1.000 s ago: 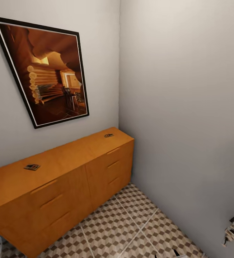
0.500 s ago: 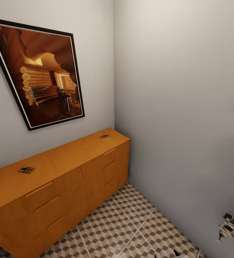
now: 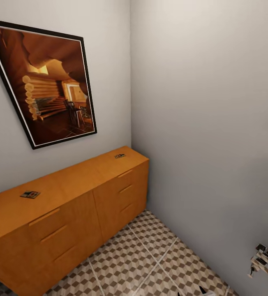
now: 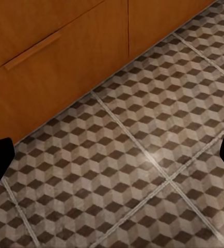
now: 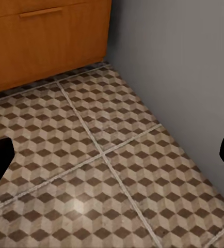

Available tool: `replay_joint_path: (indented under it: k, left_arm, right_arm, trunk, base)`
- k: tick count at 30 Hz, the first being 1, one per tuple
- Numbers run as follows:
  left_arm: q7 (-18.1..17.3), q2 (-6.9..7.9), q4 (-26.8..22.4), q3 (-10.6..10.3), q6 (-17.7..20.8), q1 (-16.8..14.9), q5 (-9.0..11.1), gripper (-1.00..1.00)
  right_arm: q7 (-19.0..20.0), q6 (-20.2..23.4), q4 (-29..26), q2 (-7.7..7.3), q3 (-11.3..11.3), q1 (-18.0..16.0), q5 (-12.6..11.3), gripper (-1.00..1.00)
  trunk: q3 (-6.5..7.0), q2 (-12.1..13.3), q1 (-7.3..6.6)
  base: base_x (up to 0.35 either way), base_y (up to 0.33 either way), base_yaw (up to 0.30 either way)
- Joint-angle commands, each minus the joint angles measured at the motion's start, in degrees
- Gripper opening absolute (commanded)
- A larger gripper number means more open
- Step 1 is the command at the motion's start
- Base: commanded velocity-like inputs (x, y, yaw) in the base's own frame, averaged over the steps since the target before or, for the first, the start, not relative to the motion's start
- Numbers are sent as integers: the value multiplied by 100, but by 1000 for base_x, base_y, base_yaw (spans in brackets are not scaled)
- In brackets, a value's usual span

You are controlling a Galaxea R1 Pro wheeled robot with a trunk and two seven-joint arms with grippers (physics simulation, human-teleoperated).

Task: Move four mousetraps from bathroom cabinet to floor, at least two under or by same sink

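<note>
I stood near the cabinet (image 3: pixel 68 205), both grippers wide open and empty. Two mousetraps (image 3: pixel 30 194) lay on top, so next I needed to roll closer and reach.

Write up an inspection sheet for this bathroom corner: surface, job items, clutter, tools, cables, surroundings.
Surface: tiled floor with brown, beige and white cube pattern, pale grout lines, nothing lying on the visible part.
Job items: two small flat brown mousetraps on top of the low orange-brown wooden cabinet; one near its left end, one near the right end by the corner. All drawers closed.
Clutter: nothing seen.
Tools: left tool open, hanging over floor beside the cabinet front; right tool open, over floor near the wall; both empty.
Cables: nothing seen.
Surroundings: plain grey walls; black-framed picture of a log interior above the cabinet.
</note>
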Motion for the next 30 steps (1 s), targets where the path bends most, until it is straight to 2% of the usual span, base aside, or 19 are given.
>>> replay_joint_path:
  k: [1, 7, 12, 14, 15, 20, 27, 30]
  left_arm:
    - [25, -3, 19, -50, -30, -7, 20, 100]
    - [25, -4, 19, -50, -30, -4, 20, 100]
    - [92, 143, 28, 131, 131, 159, -120, 100]
    - [84, 133, 28, 198, 195, 199, -183, 100]
    - [72, 115, 28, 164, 227, 200, -215, 100]
    - [55, 101, 28, 22, 103, 279, -79, 100]
    - [52, 99, 28, -3, 79, 295, 144, 100]
    - [52, 99, 28, -5, 77, 296, 149, 100]
  right_arm:
    - [-19, -13, 1, -8, 53, -4, -41, 100]
    - [-16, -13, 1, -20, 53, -4, -40, 100]
    - [-10, 152, -2, 142, 59, 79, 4, 100]
    - [-12, 217, -1, 206, 59, 78, 2, 100]
    - [-14, 249, 0, 238, 60, 77, -4, 100]
    - [-18, 256, 1, 291, 55, 75, -10, 100]
    - [-19, 267, 1, 302, 56, 75, -11, 100]
    - [-19, 268, 1, 303, 54, 75, -13, 100]
  trunk:
    - [-13, -12, 3]
    - [-13, -12, 3]
    - [-13, -12, 3]
    - [-13, -12, 3]
    - [-13, -12, 3]
    - [-13, -12, 3]
    - [-13, -12, 3]
    - [-13, -12, 3]
  base:
    - [0, 0, 0]
    - [0, 0, 0]
    - [0, 0, 0]
    - [0, 0, 0]
    - [0, 0, 0]
    - [0, 0, 0]
    - [0, 0, 0]
    - [0, 0, 0]
